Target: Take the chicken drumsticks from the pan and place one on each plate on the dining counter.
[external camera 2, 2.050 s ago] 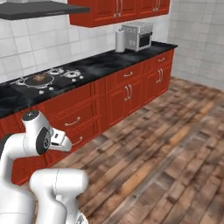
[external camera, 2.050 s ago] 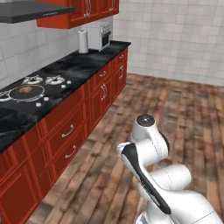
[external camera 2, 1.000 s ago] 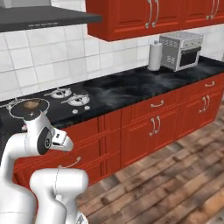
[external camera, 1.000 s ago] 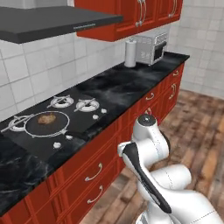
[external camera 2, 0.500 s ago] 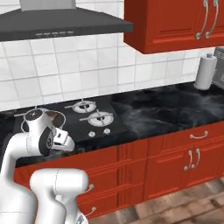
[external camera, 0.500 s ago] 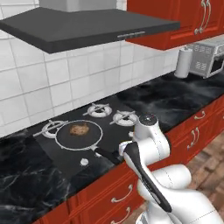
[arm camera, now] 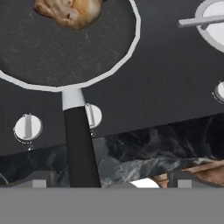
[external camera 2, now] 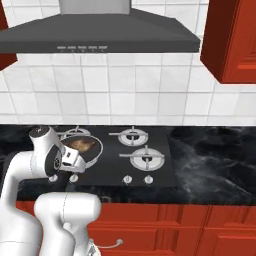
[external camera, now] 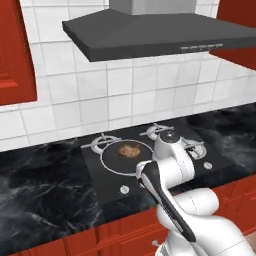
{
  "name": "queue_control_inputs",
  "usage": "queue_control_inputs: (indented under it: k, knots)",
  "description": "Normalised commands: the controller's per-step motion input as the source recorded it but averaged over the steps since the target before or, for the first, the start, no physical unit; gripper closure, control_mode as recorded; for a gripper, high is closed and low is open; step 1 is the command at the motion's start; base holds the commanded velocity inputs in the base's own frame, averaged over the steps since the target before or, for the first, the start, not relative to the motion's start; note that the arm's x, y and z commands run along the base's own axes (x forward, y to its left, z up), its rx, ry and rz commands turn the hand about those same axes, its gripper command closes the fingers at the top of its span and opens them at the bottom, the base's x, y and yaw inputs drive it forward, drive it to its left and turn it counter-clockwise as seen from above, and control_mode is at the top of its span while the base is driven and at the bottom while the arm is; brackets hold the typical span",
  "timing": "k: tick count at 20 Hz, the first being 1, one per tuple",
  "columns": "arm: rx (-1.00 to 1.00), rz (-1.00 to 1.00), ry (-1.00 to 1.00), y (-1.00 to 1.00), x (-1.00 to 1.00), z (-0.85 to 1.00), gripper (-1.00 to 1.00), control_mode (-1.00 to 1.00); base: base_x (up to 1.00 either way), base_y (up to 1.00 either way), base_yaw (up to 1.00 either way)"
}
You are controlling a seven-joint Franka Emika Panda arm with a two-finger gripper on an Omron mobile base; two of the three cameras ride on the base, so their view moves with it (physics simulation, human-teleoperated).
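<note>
Hand view: open end effector (arm camera: pixel 109 179) over pan (arm camera: pixel 65 57) handle; no writing legible.

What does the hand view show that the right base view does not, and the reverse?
Hand view alone: the pan's long black handle reaching over the stove's front edge, with a round silver knob beside it, and the two dark finger tips standing apart.

Right base view alone: the dark grey range hood, white wall tiles, a red upper cabinet and two free silver burners.

Both: the round dark frying pan with silvery rim on the black stove, golden-brown chicken inside.
</note>
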Motion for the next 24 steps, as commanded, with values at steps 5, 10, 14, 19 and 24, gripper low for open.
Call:
queue_control_inputs:
  k: [5, 10, 14, 19, 24]
  knots:
    - [0.00, 0.00, 0.00, 0.00, 0.00, 0.00, -1.00, 1.00, 0.40, -0.47, 0.39]
    - [0.00, 0.00, 0.00, 0.00, 0.00, 0.00, -1.00, 1.00, 0.39, -0.35, 0.22]
    - [0.00, 0.00, 0.00, 0.00, 0.00, 0.00, -1.00, 1.00, 0.05, 0.00, 0.00]
    - [0.00, 0.00, 0.00, 0.00, 0.00, 0.00, -1.00, 1.00, 0.00, 0.00, 0.00]
    - [0.00, 0.00, 0.00, 0.00, 0.00, 0.00, -1.00, 1.00, 0.00, 0.00, 0.00]
